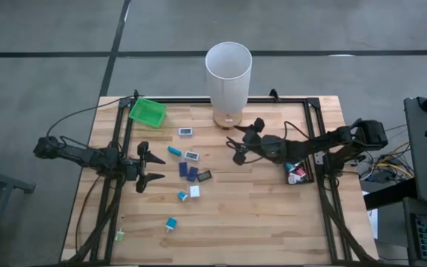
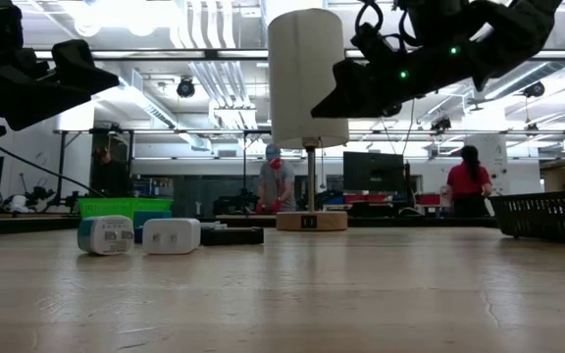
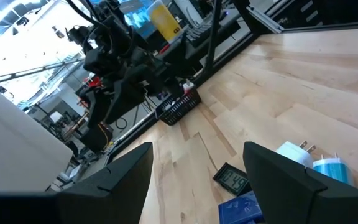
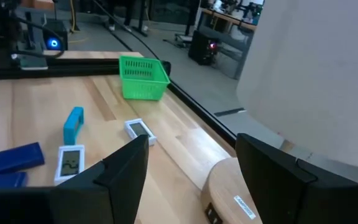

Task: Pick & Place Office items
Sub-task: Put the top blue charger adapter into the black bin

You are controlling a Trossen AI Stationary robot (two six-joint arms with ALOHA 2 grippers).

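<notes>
The office items lie scattered on the wooden table: a white display piece (image 1: 186,131), a teal bit (image 1: 174,150), dark blue rectangles (image 1: 183,169), a white block (image 1: 195,191) and others, all on the tabletop. My left gripper (image 1: 150,166) hovers open at the left, just short of the items. My right gripper (image 1: 243,142) hangs open above the table beside the wooden base (image 4: 241,193) of the white cylinder (image 1: 228,70). Its wrist view shows the teal bit (image 4: 73,123) and two display pieces (image 4: 138,129) ahead. Nothing is between either pair of fingers.
A green tray (image 1: 147,111) stands at the far left corner, and a black tray (image 1: 299,172) holding small pieces sits by the right rail. The tall cylinder stands at the far middle. More small pieces (image 1: 170,223) lie toward the near left. People stand in the room behind.
</notes>
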